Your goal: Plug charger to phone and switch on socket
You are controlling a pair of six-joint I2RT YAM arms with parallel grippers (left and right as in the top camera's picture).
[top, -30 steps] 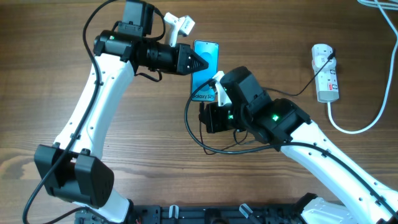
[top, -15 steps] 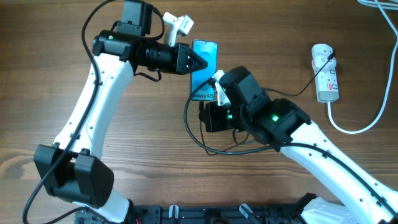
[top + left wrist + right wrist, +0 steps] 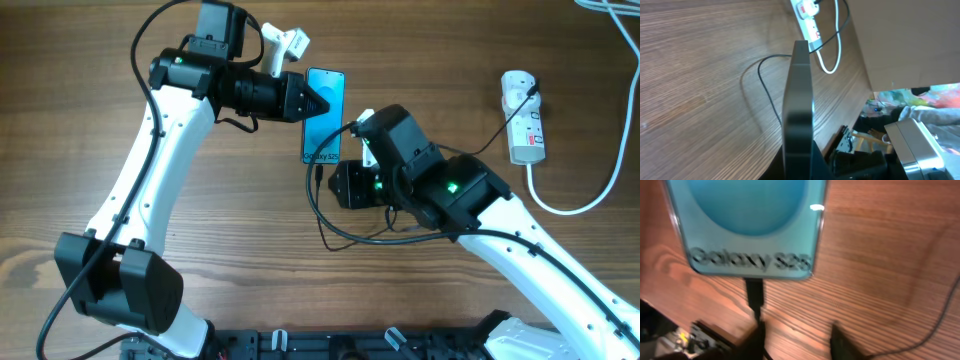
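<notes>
1. The left gripper [image 3: 328, 103] pinches the phone [image 3: 322, 135] near the middle of the far edge of the tabletop [image 3: 250, 250].
2. The right gripper [image 3: 797, 332] stands open, holding nothing, just beside the charger [image 3: 754, 292], whose tip sits in the phone's short end.
3. The socket [image 3: 524, 118] lies near the far right corner.

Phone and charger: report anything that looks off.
Nothing stands out. The charger tip sits straight in the bottom edge of the phone, its cable loops slack, and the socket lies flat with its black plug in.

The phone [image 3: 797, 115] stands edge-on, the socket [image 3: 807, 17] beyond.
</notes>
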